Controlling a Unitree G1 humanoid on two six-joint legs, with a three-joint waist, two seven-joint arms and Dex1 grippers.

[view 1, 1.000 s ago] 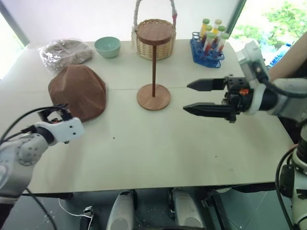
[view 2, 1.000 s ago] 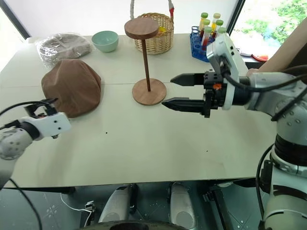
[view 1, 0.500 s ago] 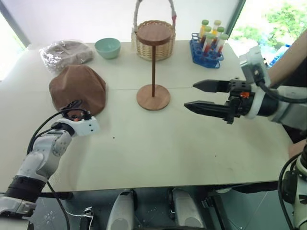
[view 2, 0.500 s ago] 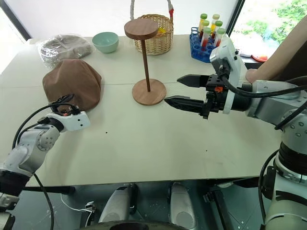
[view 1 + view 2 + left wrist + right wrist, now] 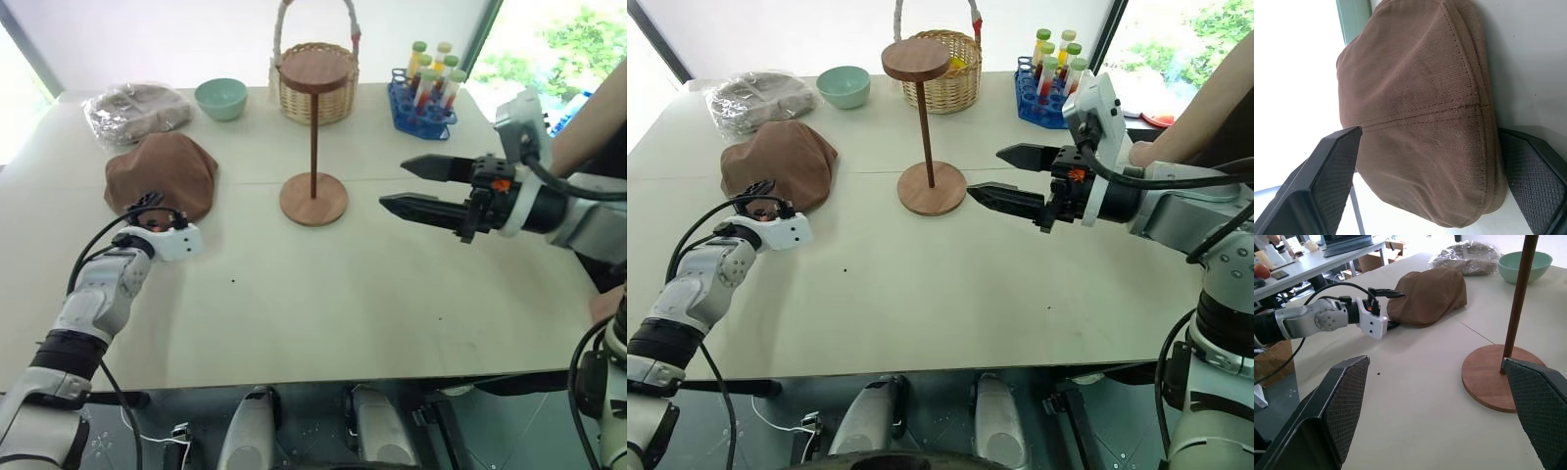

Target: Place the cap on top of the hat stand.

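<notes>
The soft, rounded brown fabric cap (image 5: 162, 174) lies flat on the pale counter (image 5: 323, 304), directly ahead of the left claw (image 5: 1425, 147). In the left wrist view its near edge sits between that claw's two black fingers (image 5: 1327, 171), which stand spread wide to either side of it; whether their pads touch the fabric I cannot tell, and nothing is pinched yet. The cap is not lifted, so the task is at its start: the grasp is being set up, and the lifting, carrying and placing are all left to do.

The dark brown wooden hat stand (image 5: 313, 147), with its round flat base, thin rod and round disc top, stands upright well off to the right of the left claw and just beside the tips of the right claw (image 5: 402, 186). Its disc top is bare. The right claw hangs above the counter with its fingers spread and empty, pointing across toward the stand's rod.

Beyond the cap, further from the left claw, lie a clear plastic bag with brownish contents (image 5: 132, 108) and a pale green bowl (image 5: 219, 96). Behind the stand are a woven wicker basket with a tall handle (image 5: 313, 83) and a blue rack of coloured tubes (image 5: 428, 93).
</notes>
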